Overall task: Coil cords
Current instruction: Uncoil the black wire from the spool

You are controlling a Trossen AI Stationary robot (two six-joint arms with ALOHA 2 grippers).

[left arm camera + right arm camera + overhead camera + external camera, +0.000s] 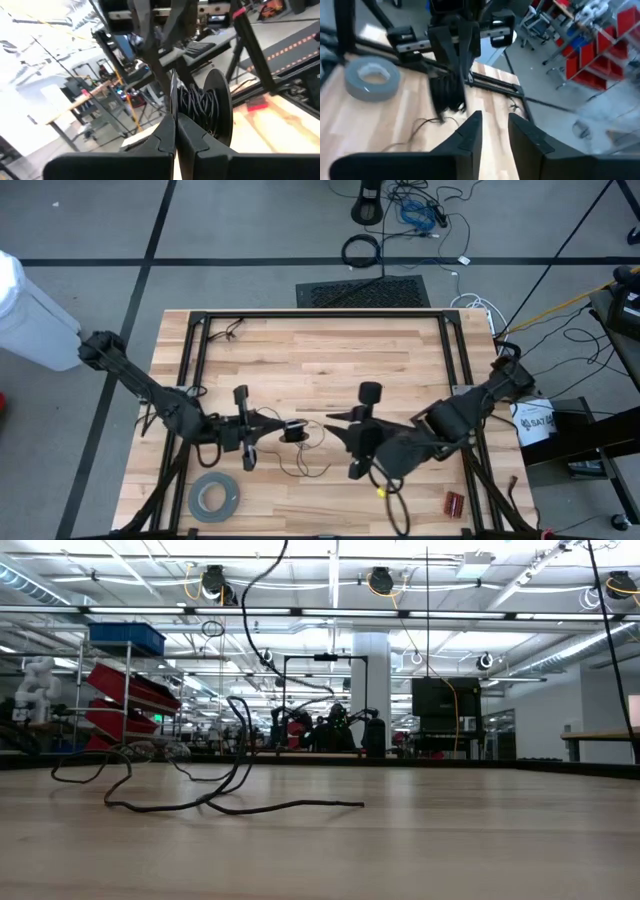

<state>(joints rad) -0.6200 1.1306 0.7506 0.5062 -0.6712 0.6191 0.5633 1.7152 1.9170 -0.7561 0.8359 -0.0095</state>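
High view, one cord (300, 450), one tape roll (214, 497)

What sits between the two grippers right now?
In the high view, the wound spool with loose thin wire lies between the left gripper and the right gripper.

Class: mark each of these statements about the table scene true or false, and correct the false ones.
1. The left tool is shut. True.
2. The right tool is shut. False: its fingers stand apart.
3. The grey tape roll lies on the table's front left. True.
4. The spool beyond the left tool is bare. False: dark wire is wound around it.
5. Loose wire trails across the wood. True.
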